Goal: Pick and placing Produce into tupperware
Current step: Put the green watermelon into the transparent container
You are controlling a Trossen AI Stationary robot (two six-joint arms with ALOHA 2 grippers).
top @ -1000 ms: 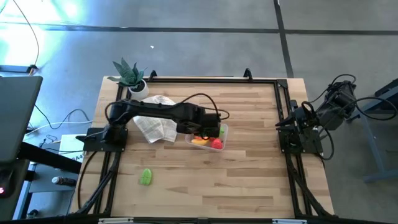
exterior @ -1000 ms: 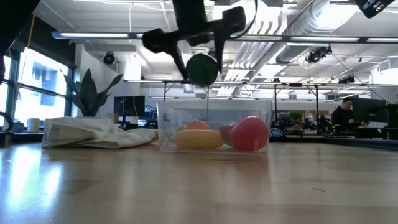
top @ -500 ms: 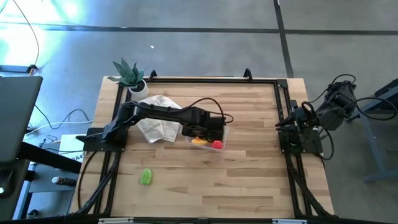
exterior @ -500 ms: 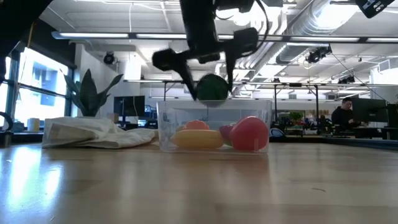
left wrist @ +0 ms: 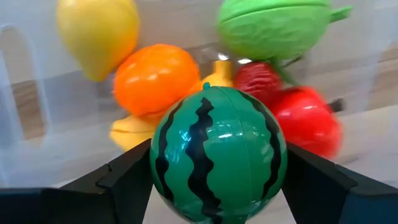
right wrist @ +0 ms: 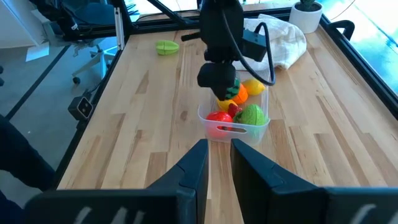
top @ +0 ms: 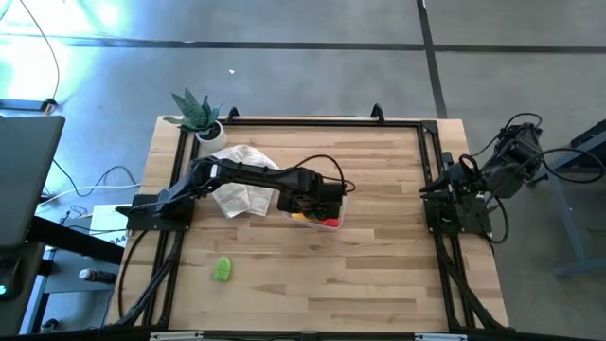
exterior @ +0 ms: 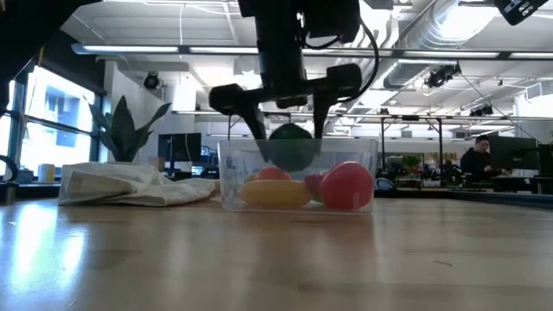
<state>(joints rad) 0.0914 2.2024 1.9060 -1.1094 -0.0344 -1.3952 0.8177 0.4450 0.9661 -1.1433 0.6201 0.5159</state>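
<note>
- From above, a green leafy toy [top: 222, 270] lies alone on the pale wood-plank counter [top: 379, 275], well apart from everything else; the level view does not show it.
- A crumpled white cloth [top: 239, 189] lies just beside the tupperware [top: 338, 216] on its left, with a small potted plant [top: 197, 116] at the far left corner.
- My left end effector [exterior: 289, 138] hangs over the tupperware's open top, fingers clamped on a toy watermelon [exterior: 290, 146]. From above my arm hides the ball; the level view shows it already partly below the rim.
- My left wrist camera shows what no other view does: the watermelon [left wrist: 217, 152] is a glossy round ball, green with dark wavy stripes, pinched between two dark fingers [left wrist: 127, 177].
- Past it lie smooth plastic produce: a yellow lemon [left wrist: 98, 34], an orange [left wrist: 155, 78], a red piece [left wrist: 305, 121] and a green leafy one [left wrist: 273, 26].
- The tupperware [exterior: 233, 173] is clear, shallow, lidless, round-cornered; its long axis runs from side to side across the table.
- My right end effector [right wrist: 217, 163] waits at the counter's right edge, fingers nearly together on nothing.
</note>
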